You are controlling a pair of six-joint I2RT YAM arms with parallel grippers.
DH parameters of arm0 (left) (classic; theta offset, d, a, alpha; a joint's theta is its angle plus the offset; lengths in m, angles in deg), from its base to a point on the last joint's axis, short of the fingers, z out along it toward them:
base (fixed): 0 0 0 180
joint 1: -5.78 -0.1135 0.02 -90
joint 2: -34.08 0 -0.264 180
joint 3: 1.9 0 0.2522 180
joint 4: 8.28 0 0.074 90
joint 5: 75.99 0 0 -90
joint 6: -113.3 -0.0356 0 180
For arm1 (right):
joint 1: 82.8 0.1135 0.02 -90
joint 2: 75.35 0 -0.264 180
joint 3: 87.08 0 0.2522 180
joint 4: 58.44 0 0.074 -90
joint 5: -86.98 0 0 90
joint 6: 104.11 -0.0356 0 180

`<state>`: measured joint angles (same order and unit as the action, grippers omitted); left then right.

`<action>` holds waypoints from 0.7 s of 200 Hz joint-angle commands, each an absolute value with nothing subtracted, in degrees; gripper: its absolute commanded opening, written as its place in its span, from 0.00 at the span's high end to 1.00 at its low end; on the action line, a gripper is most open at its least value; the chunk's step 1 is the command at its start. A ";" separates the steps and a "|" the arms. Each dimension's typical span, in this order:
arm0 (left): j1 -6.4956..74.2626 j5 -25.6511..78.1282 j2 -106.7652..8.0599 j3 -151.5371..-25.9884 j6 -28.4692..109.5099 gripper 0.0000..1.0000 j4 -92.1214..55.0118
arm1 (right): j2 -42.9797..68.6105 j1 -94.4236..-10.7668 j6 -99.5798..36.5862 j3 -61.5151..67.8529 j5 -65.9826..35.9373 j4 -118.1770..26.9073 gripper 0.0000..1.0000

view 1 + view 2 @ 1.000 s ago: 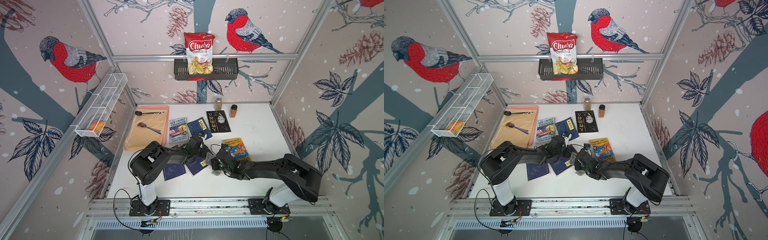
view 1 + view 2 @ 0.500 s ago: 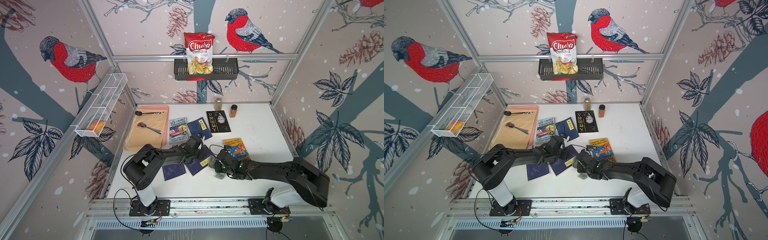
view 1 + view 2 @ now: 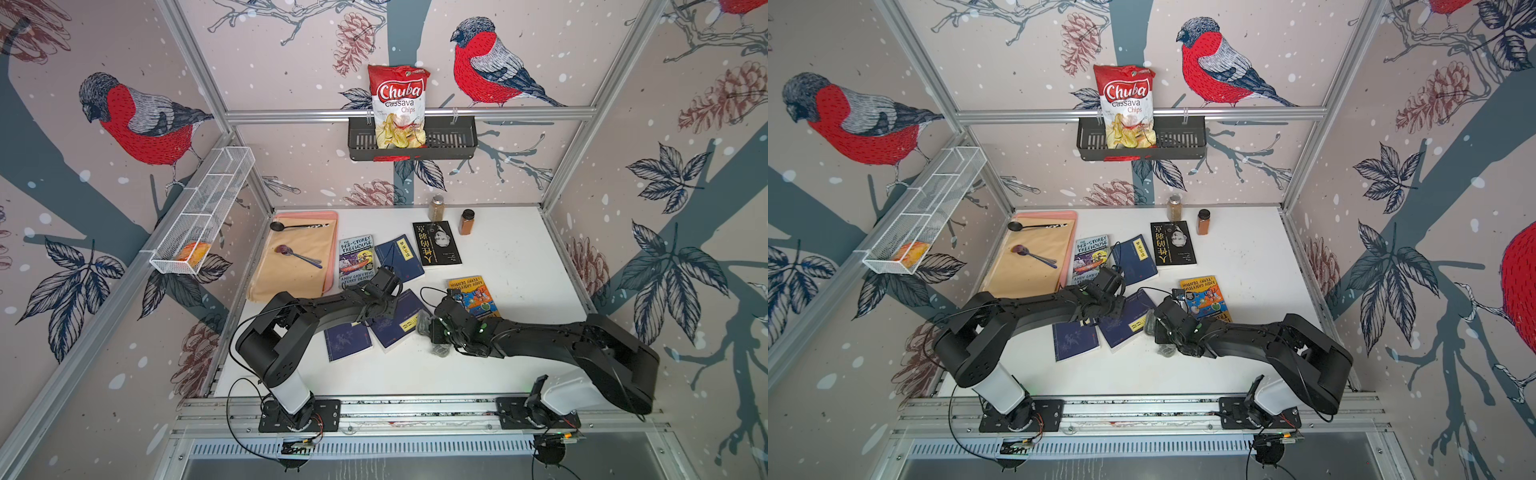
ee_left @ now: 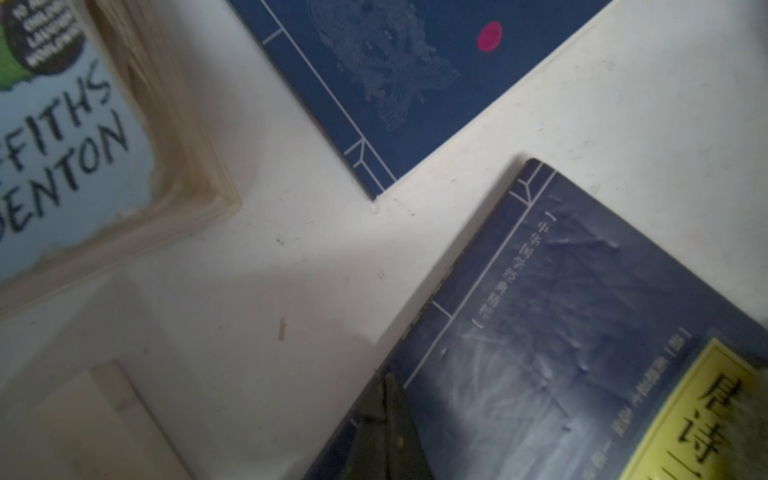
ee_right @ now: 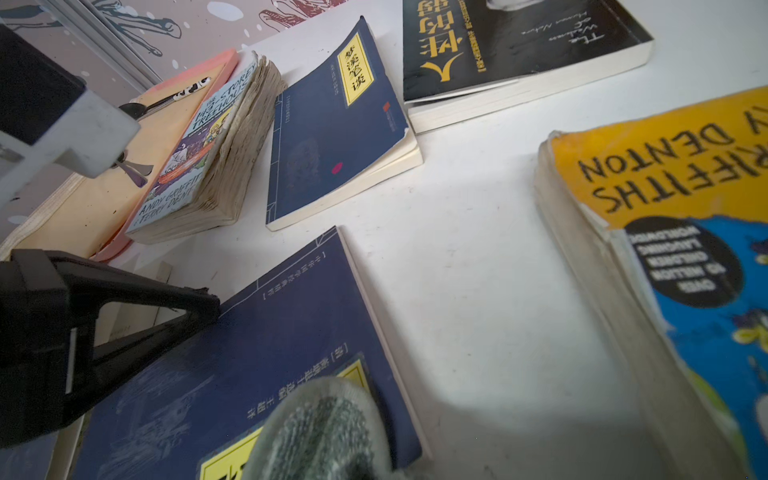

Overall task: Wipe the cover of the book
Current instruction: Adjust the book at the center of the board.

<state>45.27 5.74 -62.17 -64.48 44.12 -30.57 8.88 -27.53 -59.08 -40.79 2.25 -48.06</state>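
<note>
Holding a grey cloth clamped in my right gripper, I rest it on the dark blue book, lower centre in both top views. My left gripper, jaws together, sits on the book's edge.

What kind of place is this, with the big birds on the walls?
Probably a robot practice booth, not a home. A left arm and a right arm are fixed to a metal rail, the bird wallpaper hangs in a metal frame, and books lie spread on a white table.
</note>
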 commanded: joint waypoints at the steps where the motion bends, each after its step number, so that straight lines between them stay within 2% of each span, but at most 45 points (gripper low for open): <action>1: 44.98 3.92 -63.55 -63.49 44.90 1.00 -35.95 | 10.43 -28.98 -57.82 -40.71 -0.41 -52.31 0.94; 77: 48.08 16.39 -62.67 -59.27 45.74 1.00 -31.08 | 15.78 -39.47 -51.01 -36.70 -5.46 -55.35 0.94; 140: 53.33 28.73 -60.51 -55.76 49.48 1.00 -22.43 | 11.56 -44.68 -44.23 -30.24 1.33 -44.42 0.94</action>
